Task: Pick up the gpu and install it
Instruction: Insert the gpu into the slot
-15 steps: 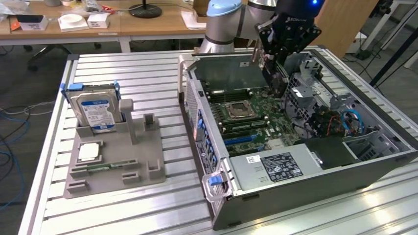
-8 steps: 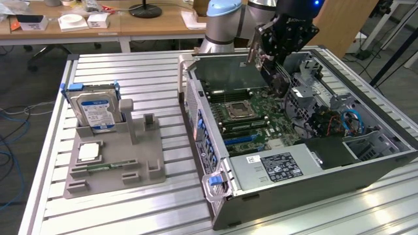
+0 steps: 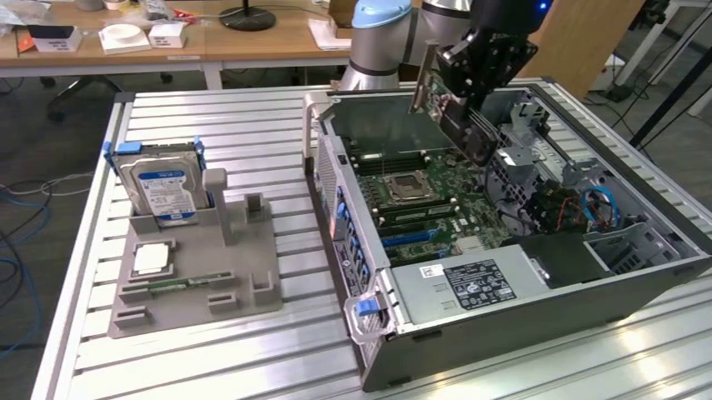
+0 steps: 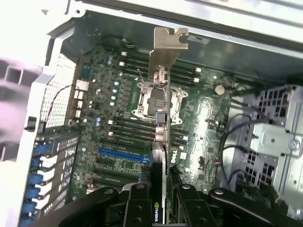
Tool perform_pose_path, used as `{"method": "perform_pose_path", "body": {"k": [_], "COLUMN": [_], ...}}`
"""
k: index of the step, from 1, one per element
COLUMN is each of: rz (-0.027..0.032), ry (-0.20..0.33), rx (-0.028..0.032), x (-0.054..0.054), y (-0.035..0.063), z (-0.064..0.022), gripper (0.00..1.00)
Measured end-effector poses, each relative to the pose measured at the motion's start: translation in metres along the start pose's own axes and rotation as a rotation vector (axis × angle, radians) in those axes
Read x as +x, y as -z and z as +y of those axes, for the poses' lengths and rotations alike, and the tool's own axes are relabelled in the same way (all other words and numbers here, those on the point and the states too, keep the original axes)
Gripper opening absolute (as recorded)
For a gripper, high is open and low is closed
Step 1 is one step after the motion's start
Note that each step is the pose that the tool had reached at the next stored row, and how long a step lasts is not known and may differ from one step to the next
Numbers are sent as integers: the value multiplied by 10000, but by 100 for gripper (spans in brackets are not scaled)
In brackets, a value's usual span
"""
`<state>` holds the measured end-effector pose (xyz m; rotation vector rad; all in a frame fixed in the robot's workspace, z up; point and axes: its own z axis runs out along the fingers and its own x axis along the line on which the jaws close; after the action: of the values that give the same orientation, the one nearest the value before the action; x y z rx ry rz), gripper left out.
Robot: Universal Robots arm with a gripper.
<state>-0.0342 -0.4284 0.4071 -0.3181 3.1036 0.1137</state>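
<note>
Wrist view: gpu (image 4: 162, 120) clamped edge-on in gripper (image 4: 160, 191), held above motherboard (image 4: 118, 137) inside open computer case (image 3: 534, 333); pickup done, card not yet seated.

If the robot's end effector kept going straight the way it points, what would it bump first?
The end effector grips the graphics card, whose leading edge would probably reach the green motherboard first, near the square processor socket. Depth is hard to judge.

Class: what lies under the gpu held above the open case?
The motherboard, with its processor socket and blue slot, under the gpu in the claw. The strip behind the card's edge is covered.
</note>
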Motion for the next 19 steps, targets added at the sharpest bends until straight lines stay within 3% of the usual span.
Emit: {"method": "perform_pose_path", "body": {"k": [19], "rz": [245], "ry": [3456], "rx": [-92], "x": [2], "y": [-55], "z": [-4], "gripper": [26]}}
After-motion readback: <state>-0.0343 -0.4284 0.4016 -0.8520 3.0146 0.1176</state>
